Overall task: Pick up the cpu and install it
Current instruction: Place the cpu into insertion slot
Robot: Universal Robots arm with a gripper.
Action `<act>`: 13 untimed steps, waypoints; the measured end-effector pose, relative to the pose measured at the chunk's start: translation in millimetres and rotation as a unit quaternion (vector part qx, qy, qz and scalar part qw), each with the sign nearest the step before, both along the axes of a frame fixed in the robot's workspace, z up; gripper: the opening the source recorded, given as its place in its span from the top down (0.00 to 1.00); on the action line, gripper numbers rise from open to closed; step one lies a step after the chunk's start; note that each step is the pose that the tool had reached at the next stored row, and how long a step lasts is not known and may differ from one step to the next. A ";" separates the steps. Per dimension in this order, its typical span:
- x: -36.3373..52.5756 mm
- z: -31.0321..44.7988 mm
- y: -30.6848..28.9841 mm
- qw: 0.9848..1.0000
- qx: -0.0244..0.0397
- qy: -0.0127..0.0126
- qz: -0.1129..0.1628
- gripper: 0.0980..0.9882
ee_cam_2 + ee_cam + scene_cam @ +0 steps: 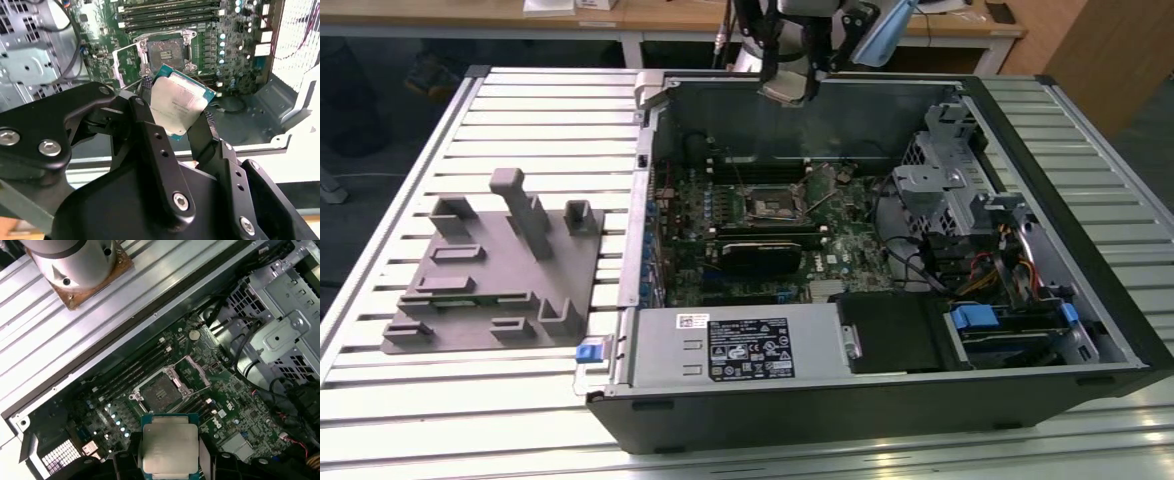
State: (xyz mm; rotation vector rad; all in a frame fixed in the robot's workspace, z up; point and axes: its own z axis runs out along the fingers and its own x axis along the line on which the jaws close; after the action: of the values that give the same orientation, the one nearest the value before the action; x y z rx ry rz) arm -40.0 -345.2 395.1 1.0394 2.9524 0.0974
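Observation:
The cpu (178,101), a flat square chip with a silvery top and green rim, hangs tilted in the air above the motherboard, and my gripper (175,114) is shut on it by two opposite edges. The first wrist view shows the cpu (169,444) between the black fingers (131,456). Below and ahead lies the dark square socket (165,52) (160,392), its metal frame (127,64) swung open. In the exterior view my gripper (790,88) is high over the rear wall of the open computer case, above the socket (773,205).
The open computer case (881,400) lies on a slatted metal table (534,110). Beside the socket run memory slots (170,11). A drive cage (947,180) and cables fill the exterior view's right. A grey plastic fixture (494,270) stands on the table at that view's left.

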 end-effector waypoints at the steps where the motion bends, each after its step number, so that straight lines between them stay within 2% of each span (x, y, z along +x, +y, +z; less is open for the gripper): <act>1: 0.0 -0.1 0.0 1.000 0.000 0.000 -0.009 0.51; 7: 0.0 -0.7 0.1 0.999 0.000 0.000 -0.055 0.51; 10: 0.0 -1.2 0.1 0.997 0.000 0.000 -0.081 0.51; 13: 0.0 -1.6 0.1 0.994 0.000 0.000 -0.107 0.51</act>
State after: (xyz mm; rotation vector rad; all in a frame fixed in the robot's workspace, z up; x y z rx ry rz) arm -40.0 -345.1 393.5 1.3466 2.8184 0.0950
